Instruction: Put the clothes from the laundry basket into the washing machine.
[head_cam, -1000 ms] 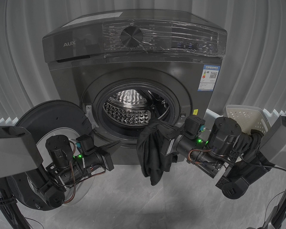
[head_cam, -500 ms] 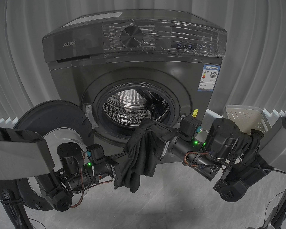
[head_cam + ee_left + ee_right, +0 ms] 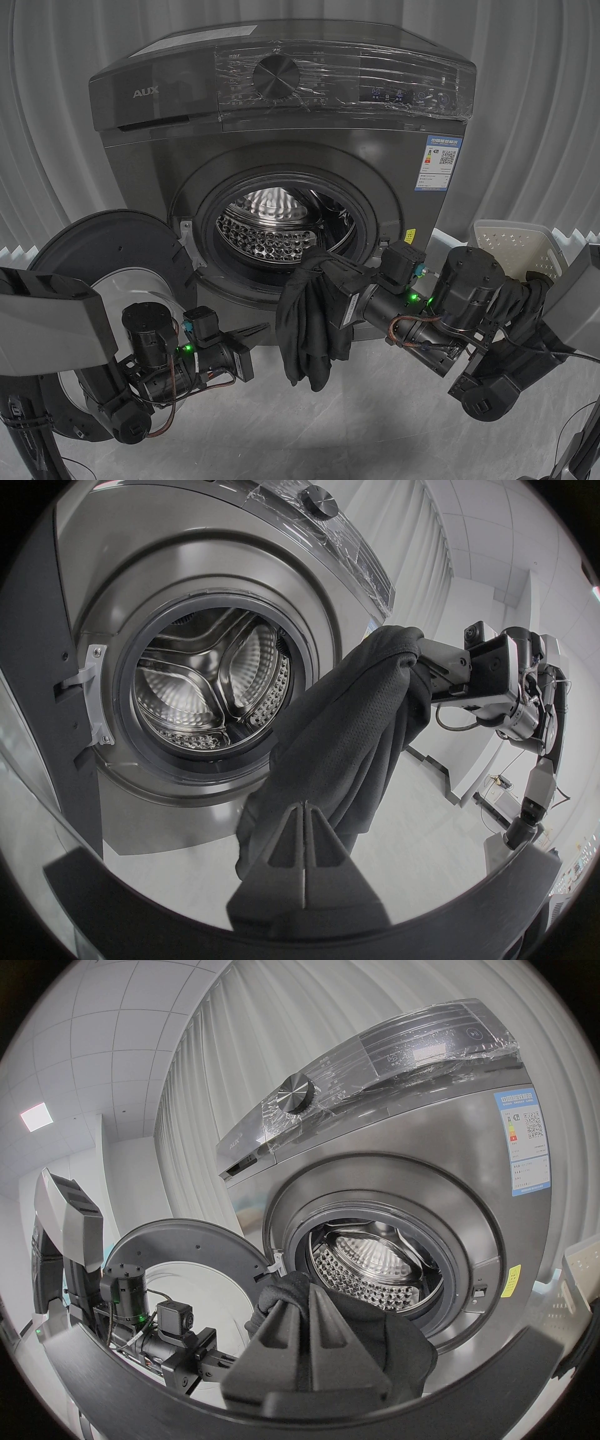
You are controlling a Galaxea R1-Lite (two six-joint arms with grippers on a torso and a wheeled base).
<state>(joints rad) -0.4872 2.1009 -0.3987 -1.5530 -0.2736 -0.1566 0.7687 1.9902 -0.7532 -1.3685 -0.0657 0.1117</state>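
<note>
Left pincer [image 3: 262, 327] back off the black garment [image 3: 306, 325], closed; right pincer [image 3: 305, 1297] tight on it.

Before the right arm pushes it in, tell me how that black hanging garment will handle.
Likely floppy: the black knit garment drapes in limp folds from the right gripper. Probably light, given its thin mesh weave. Its hanging tail may drag over the door rim of the grey washing machine.
</note>
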